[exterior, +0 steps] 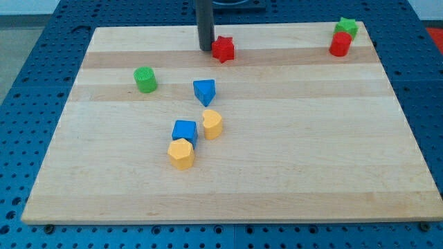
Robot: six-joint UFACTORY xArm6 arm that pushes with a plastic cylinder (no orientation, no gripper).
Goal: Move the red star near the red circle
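Surface: pale wooden board (228, 187) of glued planks, lying on a blue perforated bench (28, 138); a bit of grey floor shows at the far left and a red object at the far right edge.
Nearest blocks: a yellow hexagonal block (181, 153) sits nearest, touching a blue cube (185, 130) just beyond it; a yellow heart-shaped block (212, 124) stands just right of the cube.
Middle: a blue wedge-like block (204, 90) is a little farther off, apart from the heart; a green cylinder (145, 79) stands alone well to the left.
Far edge, centre: the small red star block (223, 48) lies near the far edge, and the dark rod comes down beside it.
Tip: my tip (205, 48) rests on the board just left of the red star, close enough that I cannot tell whether it touches.
Hand state: no jaws or fingers on this arm, only the plain rod, so nothing spreads, closes or pinches.
Far right corner: the red circle block (340, 45) stands well to the right of the star, with a green star-shaped block (346, 28) touching it on its far side.
Deciding relation: tip, red star and red circle lie almost on one line along the far edge, with the star between; by my judgement a straight push to the right should carry it over, and that stretch of board is clear.
Risk: the star may spin off the rod, or crowd the green star.
Writing: no brand, label or lettering can be read anywhere.
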